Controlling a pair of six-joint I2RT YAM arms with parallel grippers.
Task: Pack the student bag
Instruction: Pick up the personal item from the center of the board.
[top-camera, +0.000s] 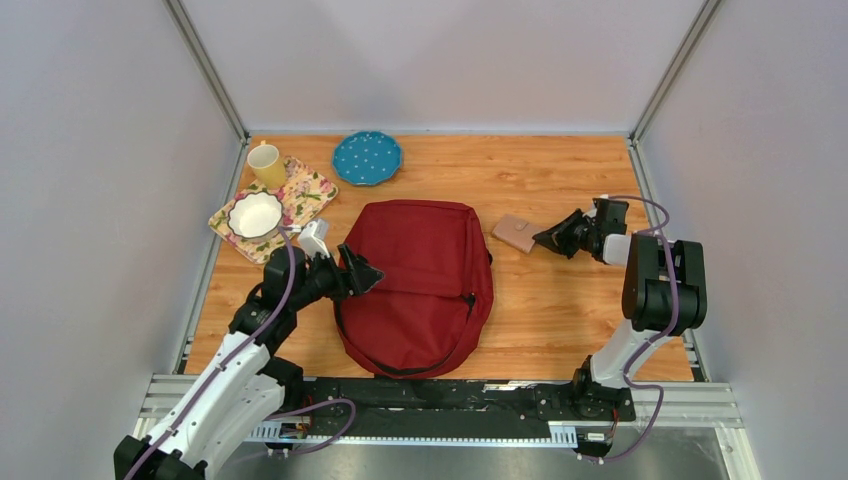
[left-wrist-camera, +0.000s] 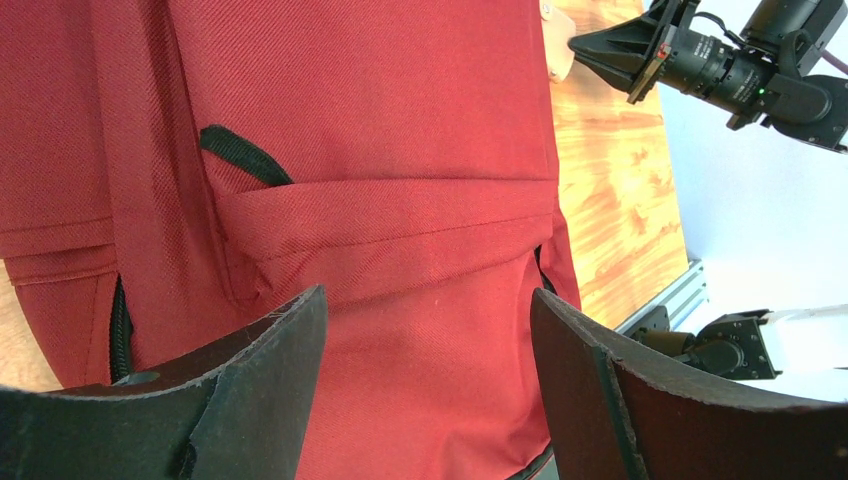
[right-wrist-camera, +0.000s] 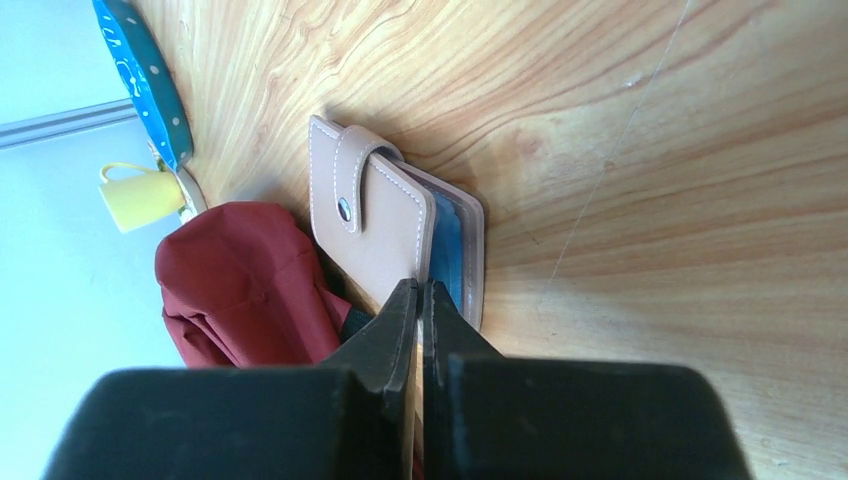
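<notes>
Top view: student bag (top-camera: 420, 270) lies flat mid-table (top-camera: 560, 330), top end far; a tan wallet (top-camera: 517, 233) lies on the wood just right of it, outside the bag; I see nothing packed, so I'd call this early, with the wallet pickup in hand and the loading left to do. Left arm reaches in from near left, left end effector (top-camera: 365, 272) at the bag's left edge; right arm is folded back with its forearm pointing left, right end effector (top-camera: 541, 240) at the wallet's right side. Mug (top-camera: 266, 165), bowl (top-camera: 255, 214) and plate (top-camera: 367, 157) sit far left.

Left wrist view: left end effector (left-wrist-camera: 430, 300) spread wide over the bag's (left-wrist-camera: 400, 120) red fabric, gripping nothing; I can't tell whether any zipper is open.

Right wrist view: right end effector (right-wrist-camera: 421, 295) pressed together, tips against the wallet's (right-wrist-camera: 370, 230) near edge; I can't tell whether a cover is caught between them; wallet flat on the table, bag (right-wrist-camera: 240, 270) just beyond.
</notes>
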